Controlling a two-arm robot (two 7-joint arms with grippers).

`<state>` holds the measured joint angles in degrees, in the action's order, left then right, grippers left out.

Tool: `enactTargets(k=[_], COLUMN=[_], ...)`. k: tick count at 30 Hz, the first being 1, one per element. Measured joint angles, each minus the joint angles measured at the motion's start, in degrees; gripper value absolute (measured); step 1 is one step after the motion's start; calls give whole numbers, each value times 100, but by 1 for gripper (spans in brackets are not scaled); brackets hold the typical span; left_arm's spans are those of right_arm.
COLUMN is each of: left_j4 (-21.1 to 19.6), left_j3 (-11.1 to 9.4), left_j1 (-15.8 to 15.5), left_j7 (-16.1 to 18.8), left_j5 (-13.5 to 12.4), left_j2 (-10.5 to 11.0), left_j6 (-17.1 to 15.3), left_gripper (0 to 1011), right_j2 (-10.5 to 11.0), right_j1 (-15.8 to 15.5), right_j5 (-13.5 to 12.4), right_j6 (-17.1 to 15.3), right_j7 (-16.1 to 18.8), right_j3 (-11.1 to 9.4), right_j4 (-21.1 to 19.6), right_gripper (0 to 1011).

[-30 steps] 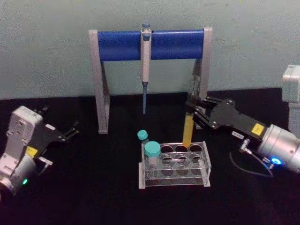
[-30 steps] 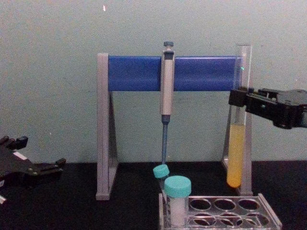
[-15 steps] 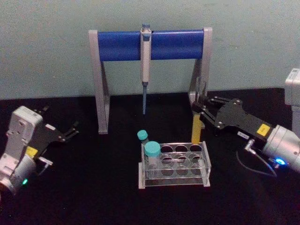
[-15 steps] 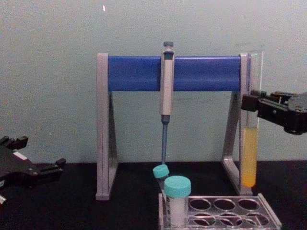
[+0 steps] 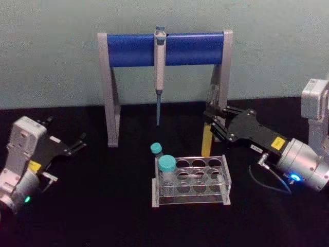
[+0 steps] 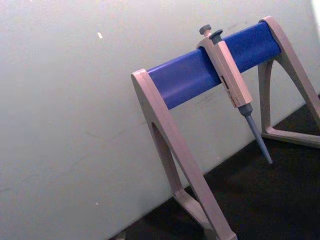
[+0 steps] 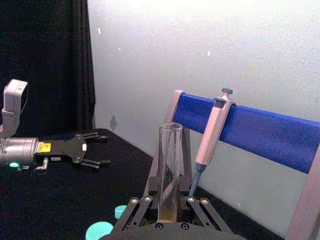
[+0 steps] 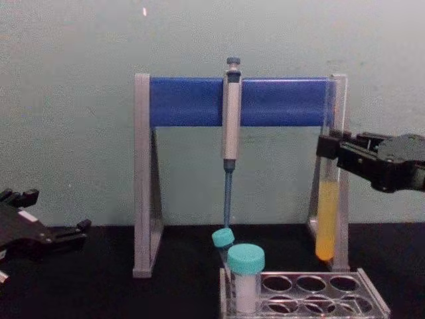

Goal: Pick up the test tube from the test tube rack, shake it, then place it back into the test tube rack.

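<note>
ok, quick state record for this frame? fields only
tube: test tube, upright, yellow liquid in its lower part, lifted clear of the rack
holder: right pincer, shut on the tube above the liquid
rack: test tube rack, two teal-capped vials at its left end
left_arm: left pincer, open, parked at left
background: pipette hanging on stand
stage: tube not yet returned

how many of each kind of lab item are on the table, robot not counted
test tube, held in the right end effector: 1
teal-capped vials: 2
test tube rack: 1
pipette: 1
pipette stand: 1
total: 6
</note>
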<state>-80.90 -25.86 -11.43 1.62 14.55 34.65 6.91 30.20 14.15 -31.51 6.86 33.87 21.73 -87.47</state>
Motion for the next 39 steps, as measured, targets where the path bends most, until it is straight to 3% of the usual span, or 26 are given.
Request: enactTargets(k=[21, 39], left_j4=[0, 0], left_j3=[0, 0], left_j1=[0, 0], left_j7=[0, 0], left_j5=[0, 0], left_j2=[0, 0], left_j6=[0, 0], left_gripper=[1001, 1001], right_j2=[-300, -365], right_j1=[195, 269], right_j5=[63, 153], right_j6=[230, 219], right_j7=[210, 267], right_j3=[150, 232], right_j4=[585, 849], right_gripper=[228, 229])
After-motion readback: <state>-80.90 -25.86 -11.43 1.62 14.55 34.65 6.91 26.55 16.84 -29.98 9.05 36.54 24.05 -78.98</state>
